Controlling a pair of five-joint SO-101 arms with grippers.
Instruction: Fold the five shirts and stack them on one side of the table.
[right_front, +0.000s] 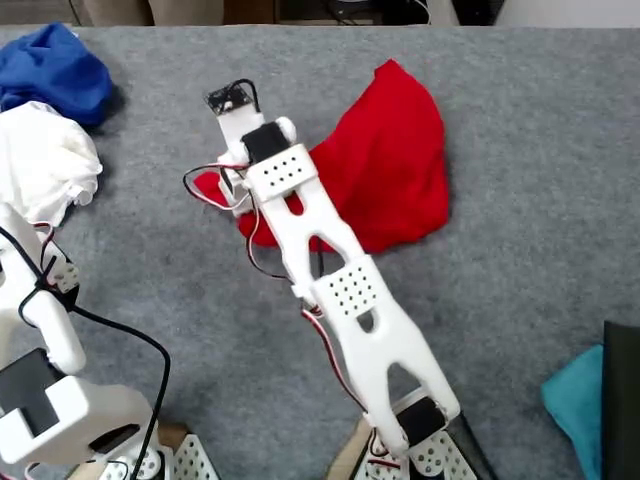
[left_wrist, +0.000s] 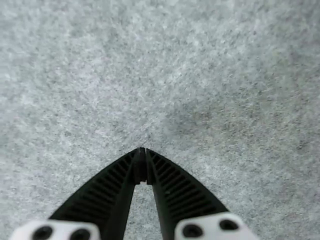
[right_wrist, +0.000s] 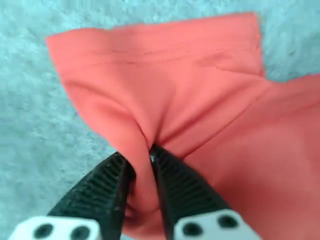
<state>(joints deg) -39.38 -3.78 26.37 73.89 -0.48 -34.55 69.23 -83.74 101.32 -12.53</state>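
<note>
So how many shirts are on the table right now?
4: blue shirt far left, white shirt beside it, red shirt mid-table in the right tool, teal shirt at the right edge. Another may be hidden.

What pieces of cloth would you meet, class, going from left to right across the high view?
blue shirt → red shirt → teal cloth. The white shirt shares the left edge with the blue one, so it is left out of the order.
</note>
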